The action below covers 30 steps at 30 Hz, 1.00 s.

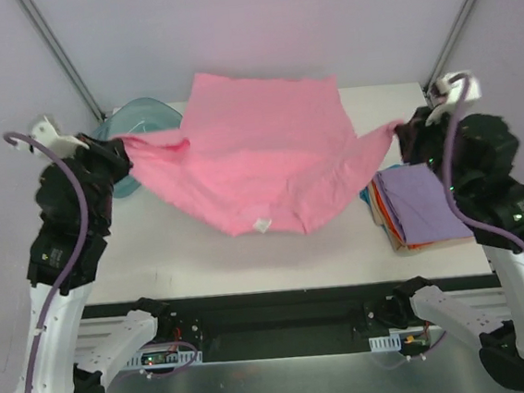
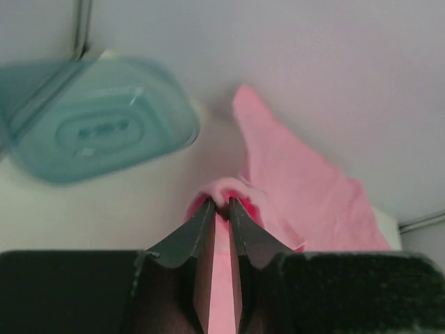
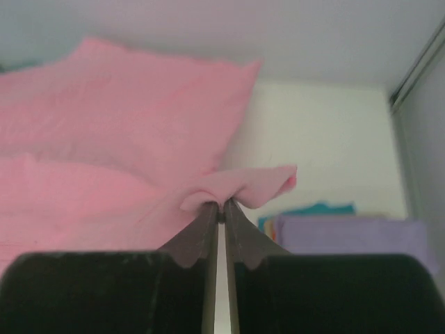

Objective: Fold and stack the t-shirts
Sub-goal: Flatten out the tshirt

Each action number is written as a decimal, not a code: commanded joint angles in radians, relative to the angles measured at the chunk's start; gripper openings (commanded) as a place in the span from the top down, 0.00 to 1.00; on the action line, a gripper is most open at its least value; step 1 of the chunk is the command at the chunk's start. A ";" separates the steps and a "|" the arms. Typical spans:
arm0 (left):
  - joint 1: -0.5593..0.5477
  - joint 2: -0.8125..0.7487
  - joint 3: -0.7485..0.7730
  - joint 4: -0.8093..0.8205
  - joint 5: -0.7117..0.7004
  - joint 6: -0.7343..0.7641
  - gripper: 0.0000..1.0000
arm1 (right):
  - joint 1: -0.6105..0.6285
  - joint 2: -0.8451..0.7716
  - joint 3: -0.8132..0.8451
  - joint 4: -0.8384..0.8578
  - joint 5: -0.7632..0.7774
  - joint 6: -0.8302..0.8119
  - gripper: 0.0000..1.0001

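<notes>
Two grippers: left gripper (image 1: pixel 120 152) and right gripper (image 1: pixel 403 134), each pinched tight on a sleeve end of the pink t-shirt (image 1: pixel 258 160).
Shirt position: stretched between both arms, lifted, far hem swung up in front of the back wall, collar hanging nearest.
Step in hand: spreading flat before folding, by appearance.
Next move: lower evenly, keep tension, avoid the teal tub (image 1: pixel 139 125).
Stack: folded t-shirts (image 1: pixel 421 204), lavender on top, at right.
Writing: small white neck label (image 1: pixel 263 224), unreadable.
</notes>
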 commanded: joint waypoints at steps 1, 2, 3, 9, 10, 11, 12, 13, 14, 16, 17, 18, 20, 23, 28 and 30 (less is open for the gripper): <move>0.005 -0.142 -0.353 -0.206 -0.166 -0.255 0.86 | -0.002 -0.134 -0.408 -0.269 -0.185 0.296 0.89; 0.005 -0.204 -0.404 -0.261 -0.186 -0.404 0.86 | 0.000 -0.160 -0.484 -0.281 -0.203 0.365 0.87; 0.003 -0.231 -0.488 -0.395 -0.212 -0.476 0.79 | 0.000 -0.182 -0.542 -0.295 -0.217 0.381 0.76; 0.005 -0.308 -0.575 -0.510 -0.179 -0.591 0.01 | 0.000 -0.216 -0.669 -0.401 -0.171 0.371 0.03; 0.005 -0.296 -0.570 -0.512 -0.170 -0.591 0.01 | 0.000 -0.211 -0.662 -0.395 -0.164 0.368 0.03; 0.005 -0.288 -0.561 -0.512 -0.165 -0.597 0.01 | 0.000 -0.207 -0.659 -0.373 -0.162 0.361 0.03; 0.005 -0.277 -0.557 -0.512 -0.164 -0.599 0.01 | 0.000 -0.199 -0.658 -0.361 -0.170 0.349 0.03; 0.005 -0.251 -0.555 -0.504 -0.145 -0.604 0.01 | 0.001 -0.182 -0.655 -0.347 -0.174 0.346 0.03; 0.005 -0.233 -0.549 -0.496 -0.130 -0.602 0.01 | 0.000 -0.170 -0.653 -0.317 -0.179 0.342 0.03; 0.005 -0.169 -0.550 -0.435 -0.046 -0.582 0.01 | 0.000 -0.118 -0.652 -0.280 -0.203 0.326 0.03; 0.005 -0.142 -0.559 -0.404 -0.003 -0.549 0.00 | 0.000 -0.096 -0.650 -0.243 -0.214 0.320 0.03; 0.005 -0.113 -0.566 -0.371 0.042 -0.529 0.01 | 0.000 -0.041 -0.647 -0.225 -0.217 0.317 0.03; 0.005 -0.012 -0.592 -0.264 0.182 -0.481 0.01 | 0.001 0.019 -0.642 -0.171 -0.259 0.312 0.03; 0.000 0.138 -0.621 -0.107 0.363 -0.437 0.01 | 0.011 0.144 -0.639 -0.090 -0.283 0.323 0.03; -0.026 0.347 -0.688 0.145 0.596 -0.412 0.01 | 0.043 0.361 -0.639 0.054 -0.317 0.349 0.03; -0.035 0.430 -0.685 0.185 0.628 -0.415 0.01 | 0.054 0.453 -0.629 0.081 -0.337 0.361 0.03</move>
